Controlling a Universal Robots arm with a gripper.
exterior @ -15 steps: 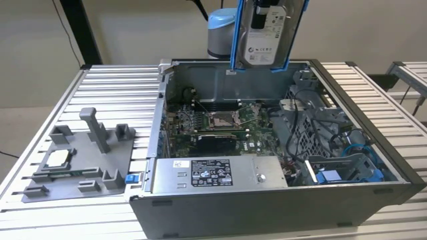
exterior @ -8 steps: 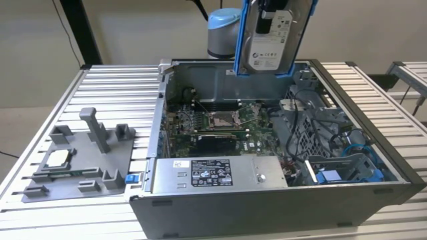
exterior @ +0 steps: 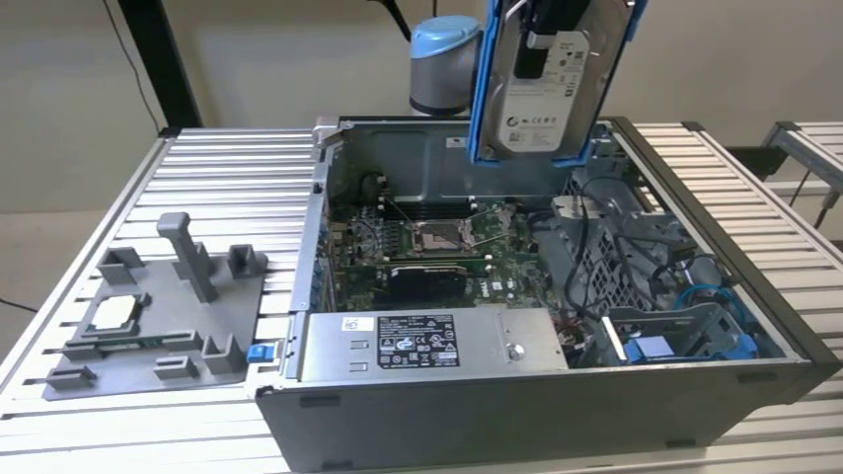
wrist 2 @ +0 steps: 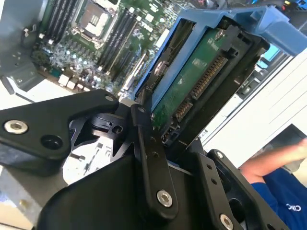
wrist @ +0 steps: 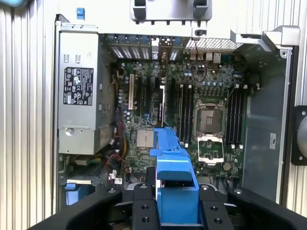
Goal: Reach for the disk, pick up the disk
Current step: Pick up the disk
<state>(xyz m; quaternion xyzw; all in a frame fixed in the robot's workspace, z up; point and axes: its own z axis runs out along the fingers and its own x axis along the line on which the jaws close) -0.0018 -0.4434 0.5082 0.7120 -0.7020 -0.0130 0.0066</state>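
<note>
Your gripper point(exterior: 547, 44) has its jaws clamped on the disk point(exterior: 547, 94), which hangs upright, held clear above the open computer case point(exterior: 554, 385). In the exterior view the drive's white label faces you and its blue side frame point(exterior: 483, 89) runs along both edges. In the second wrist view you see the black fingers point(wrist 2: 148, 158) pressed against the drive's sides, its green circuit board point(wrist 2: 194, 84) turned toward the camera, the frame wrapped around it. Beneath the jaws lies the motherboard point(wrist: 192, 105) with its bare CPU socket point(wrist: 211, 119); the power supply point(wrist: 79, 100) sits off to one side. On the slatted table point(exterior: 224, 188), well apart from the jaws, rests a grey fixture tray point(exterior: 165, 326) carrying a CPU chip point(exterior: 111, 312).
</note>
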